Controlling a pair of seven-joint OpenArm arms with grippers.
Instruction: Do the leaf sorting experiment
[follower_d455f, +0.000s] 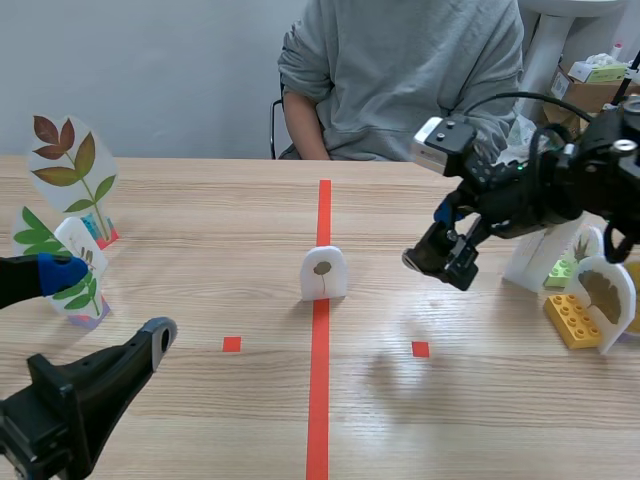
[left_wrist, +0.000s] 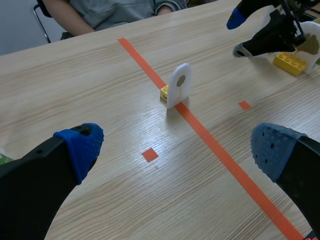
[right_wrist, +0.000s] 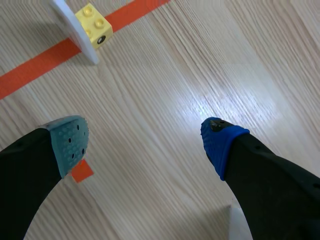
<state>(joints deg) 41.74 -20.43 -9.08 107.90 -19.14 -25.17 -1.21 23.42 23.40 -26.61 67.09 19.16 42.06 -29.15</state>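
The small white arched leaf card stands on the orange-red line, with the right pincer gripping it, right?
No: the right pincer is open, apart from the small white arched leaf card on the line; the right wrist view shows it.

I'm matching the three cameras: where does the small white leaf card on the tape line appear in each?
Scene view: the white leaf card stands on the tape line, mid-picture.
Left wrist view: the card, straight ahead of the open left end effector.
Right wrist view: only the card's edge and yellow brick base, ahead of the right end effector.
Shared landmark: the long orange-red tape line.
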